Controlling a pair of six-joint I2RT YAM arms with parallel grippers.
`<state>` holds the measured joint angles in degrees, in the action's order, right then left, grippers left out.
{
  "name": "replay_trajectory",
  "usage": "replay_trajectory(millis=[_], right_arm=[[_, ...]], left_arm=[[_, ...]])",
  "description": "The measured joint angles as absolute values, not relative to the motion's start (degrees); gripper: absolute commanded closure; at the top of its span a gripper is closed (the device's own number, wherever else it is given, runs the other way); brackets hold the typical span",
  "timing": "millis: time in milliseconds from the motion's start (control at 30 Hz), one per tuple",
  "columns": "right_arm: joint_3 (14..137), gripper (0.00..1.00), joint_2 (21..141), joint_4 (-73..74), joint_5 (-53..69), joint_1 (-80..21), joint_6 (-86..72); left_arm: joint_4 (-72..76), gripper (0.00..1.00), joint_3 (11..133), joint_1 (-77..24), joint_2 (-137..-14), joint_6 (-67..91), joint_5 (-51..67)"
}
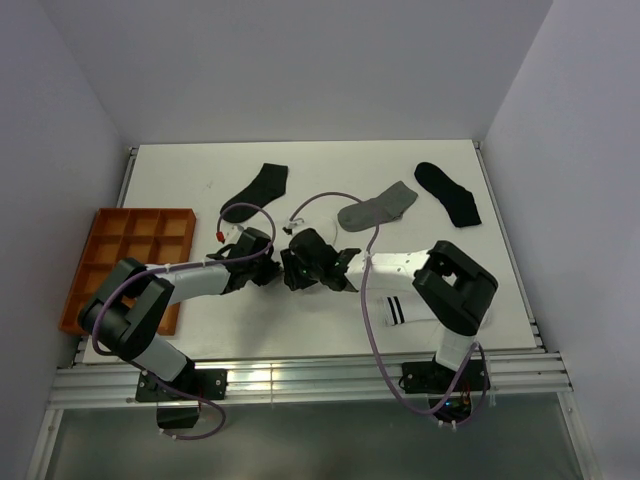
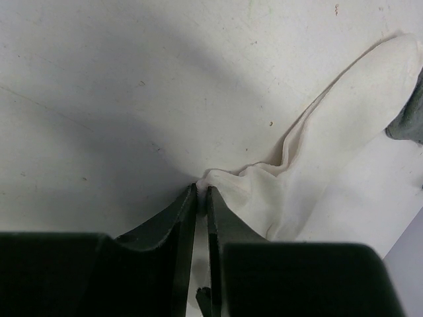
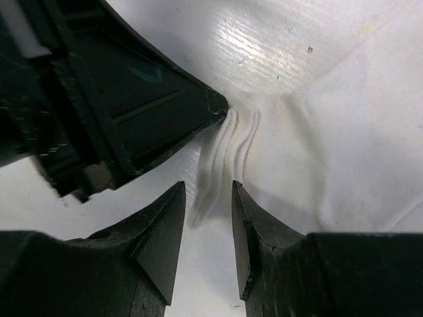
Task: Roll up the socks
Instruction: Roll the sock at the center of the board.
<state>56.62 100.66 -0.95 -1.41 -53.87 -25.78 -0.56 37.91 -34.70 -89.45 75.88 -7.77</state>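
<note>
A plain white sock (image 2: 344,132) lies flat on the table, stretching up to the right in the left wrist view. My left gripper (image 2: 202,190) is shut on its bunched near edge. In the right wrist view the same white sock (image 3: 344,132) shows its rippled edge just beyond my right gripper (image 3: 208,188), whose jaws stand apart with nothing between them. The left gripper's black finger (image 3: 152,99) touches that edge from the upper left. From above, both grippers (image 1: 272,268) (image 1: 292,272) meet mid-table and hide this sock. A grey sock (image 1: 380,208) and a white black-striped sock (image 1: 392,308) lie apart.
Two black socks (image 1: 258,188) (image 1: 448,192) lie toward the back of the table. An orange compartment tray (image 1: 130,255) sits at the left edge. White walls close in the back and sides.
</note>
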Motion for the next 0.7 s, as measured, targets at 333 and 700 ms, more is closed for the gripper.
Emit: replay_trajectory(millis=[333,700], right_arm=[[56.6,0.92,103.0,-0.8,-2.8,-54.0,-25.8],[55.6,1.0,104.0,-3.7,2.2,-51.4,-27.7]], left_arm=[[-0.7,0.81,38.0,-34.7,-89.5,75.9,-7.8],[-0.7,0.5,34.9,-34.8,-85.0,76.3,-8.6]])
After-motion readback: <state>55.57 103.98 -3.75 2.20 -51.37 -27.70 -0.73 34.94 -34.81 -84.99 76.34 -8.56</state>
